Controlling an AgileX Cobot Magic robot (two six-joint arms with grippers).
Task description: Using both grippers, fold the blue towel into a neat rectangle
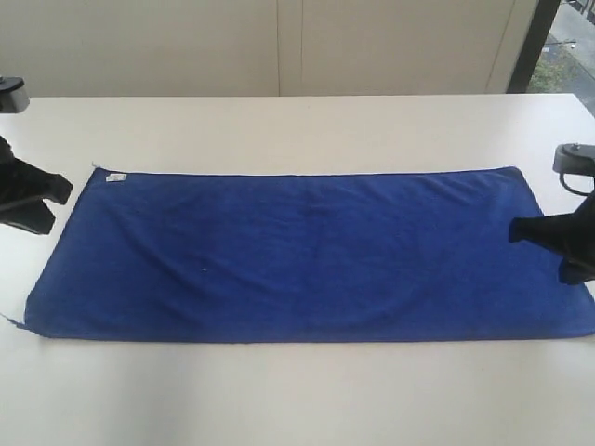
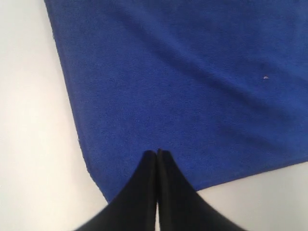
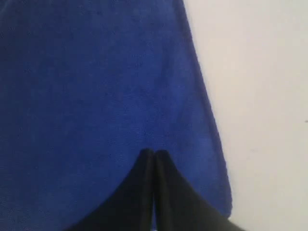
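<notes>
The blue towel (image 1: 307,255) lies spread flat and unfolded across the white table, its long side running left to right, with a small white tag (image 1: 115,177) at its far left corner. My left gripper (image 1: 61,189) hovers just off the towel's left end, shut with nothing between its fingers. In the left wrist view that gripper (image 2: 157,153) points over a corner of the towel (image 2: 192,86). My right gripper (image 1: 517,229) is over the towel's right end, shut and empty. The right wrist view shows it (image 3: 154,153) above the towel (image 3: 96,96) near a hemmed edge.
The white table (image 1: 297,400) runs on around the towel on all sides. A pale wall (image 1: 279,46) stands behind the table and a dark window frame (image 1: 539,42) is at the back right.
</notes>
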